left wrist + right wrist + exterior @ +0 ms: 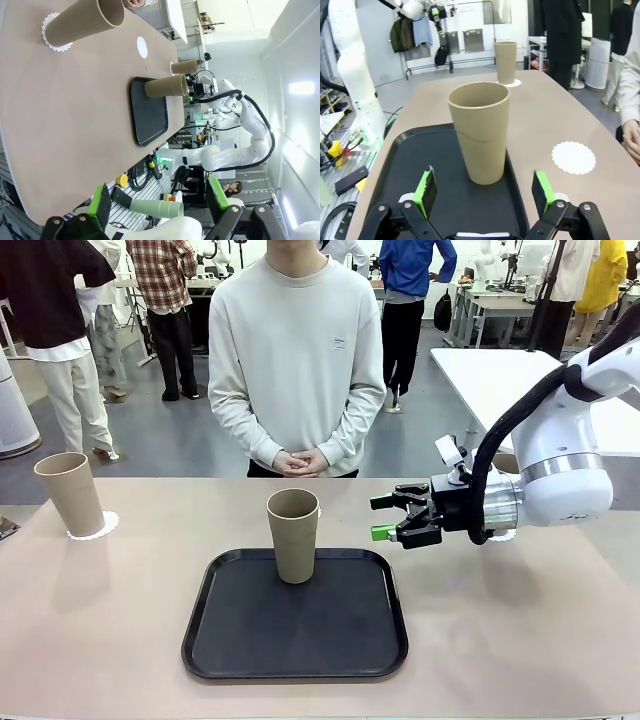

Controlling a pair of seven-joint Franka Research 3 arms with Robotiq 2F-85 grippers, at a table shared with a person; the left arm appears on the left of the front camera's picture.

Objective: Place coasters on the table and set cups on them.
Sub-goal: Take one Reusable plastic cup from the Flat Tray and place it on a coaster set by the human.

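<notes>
Approaching sideways, right gripper (392, 518) is fully open and empty, level with the cup (293, 535) on the black tray (240, 640), presumably to grip its wall (bare coaster (573, 157) waits nearby). Left gripper (157, 202) open, idle.

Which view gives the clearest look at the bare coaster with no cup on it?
The right wrist view: the bare coaster lies whole on the table. The left wrist view shows it small; the front view doesn't let me pick it out.

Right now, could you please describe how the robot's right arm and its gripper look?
The right arm is glossy white with a silver wrist ring and a black cable looping along it. Its right gripper is black, with bright green pads on the fingers.
</notes>
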